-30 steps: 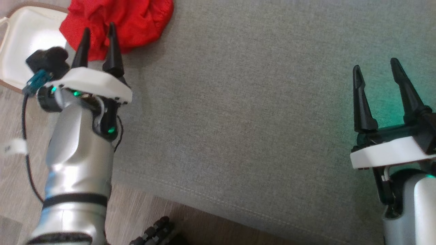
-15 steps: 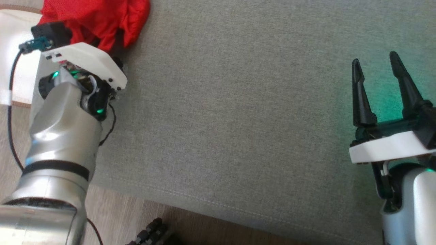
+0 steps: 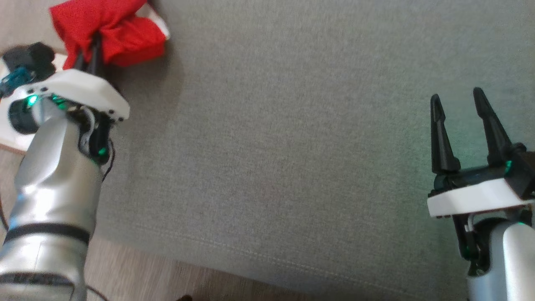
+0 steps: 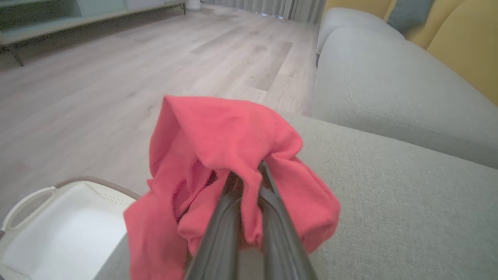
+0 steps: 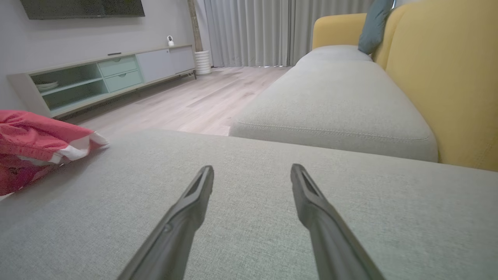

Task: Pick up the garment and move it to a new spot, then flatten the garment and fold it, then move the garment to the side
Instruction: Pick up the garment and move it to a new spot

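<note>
While the left hand (image 4: 249, 171) is pinching a fold of the red garment (image 4: 218, 128) between fingers pressed almost together, the cloth is bunching over the fingertips and drooping on both sides. It is gripping a bundle rather than a clean edge. The garment is sitting at the far left corner of the grey sofa cushion (image 3: 292, 146), just beside the white basket (image 4: 70, 229), and I cannot tell whether its lowest folds are hanging clear of the cushion.

Judging from this, the pick-up is the step in hand, and it is calling for a straight, unhurried lift until the hanging tails are clearing both the cushion and the basket rim. Only then should the carry be heading across to the open middle of the cushion. A quick swing is likely to be tugging the cloth out of so narrow a pinch. Trailing it down on arrival, rather than dropping it in a heap, should be making the flattening easier.

The right hand (image 3: 456, 93) is hovering with fingers spread over the cushion's right side, well apart from the garment — well placed for taking a second corner.
</note>
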Controlling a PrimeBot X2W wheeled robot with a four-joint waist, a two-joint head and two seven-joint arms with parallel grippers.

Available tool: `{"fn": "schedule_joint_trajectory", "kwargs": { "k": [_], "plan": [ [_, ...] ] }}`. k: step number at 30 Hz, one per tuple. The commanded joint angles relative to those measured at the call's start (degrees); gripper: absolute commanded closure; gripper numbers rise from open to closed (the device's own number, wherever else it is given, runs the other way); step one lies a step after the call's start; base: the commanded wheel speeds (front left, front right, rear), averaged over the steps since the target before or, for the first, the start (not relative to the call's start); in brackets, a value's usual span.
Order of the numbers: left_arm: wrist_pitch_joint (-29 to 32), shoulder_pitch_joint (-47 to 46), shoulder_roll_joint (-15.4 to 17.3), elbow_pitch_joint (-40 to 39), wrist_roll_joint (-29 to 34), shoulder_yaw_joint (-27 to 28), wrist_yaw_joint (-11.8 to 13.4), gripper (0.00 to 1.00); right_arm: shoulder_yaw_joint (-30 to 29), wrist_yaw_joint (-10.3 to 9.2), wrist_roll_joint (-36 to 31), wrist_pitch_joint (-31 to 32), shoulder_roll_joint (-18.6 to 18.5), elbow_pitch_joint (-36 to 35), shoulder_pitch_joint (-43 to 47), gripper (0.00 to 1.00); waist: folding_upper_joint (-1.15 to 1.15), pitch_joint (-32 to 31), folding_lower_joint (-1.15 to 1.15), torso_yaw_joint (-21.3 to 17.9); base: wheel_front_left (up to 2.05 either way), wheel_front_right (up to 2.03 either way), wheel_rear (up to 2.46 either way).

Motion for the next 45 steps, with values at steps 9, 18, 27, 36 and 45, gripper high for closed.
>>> {"fn": "schedule_joint_trajectory", "kwargs": {
  "k": [9,18,27,36,45],
  "plan": [
    [-0.75,19.65,3.84,-28.87,7.46,4.90,5.84,1.00,1.19,-0.04,3.18,-2.27,-0.10,-0.26,4.24,0.00,0.00,-10.55,0.00,-1.62,0.00,0.00,0.00],
    [-0.12,34.54,2.74,-47.14,9.10,3.41,8.55,1.00,2.84,-0.04,5.65,-3.91,-0.10,0.61,5.96,0.00,0.00,-13.06,0.00,-7.15,0.00,0.00,0.00],
    [3.48,35.50,0.37,-53.32,9.96,-3.16,6.60,1.00,3.72,-0.04,6.53,-4.80,-0.10,0.61,5.58,0.00,0.00,-10.68,0.00,-17.51,0.00,0.00,0.00],
    [4.43,28.29,-3.43,-51.94,12.61,-11.84,2.06,1.00,3.32,-0.04,8.13,-6.64,-0.10,0.56,5.25,0.00,0.00,-5.70,0.00,-27.57,0.00,0.00,0.00],
    [9.96,29.68,-4.07,-42.94,11.37,-17.21,-0.44,1.00,3.58,-0.04,9.15,-8.37,-0.10,1.79,5.58,0.00,0.00,-4.30,0.00,-29.70,0.00,0.00,0.00]
  ]
}}
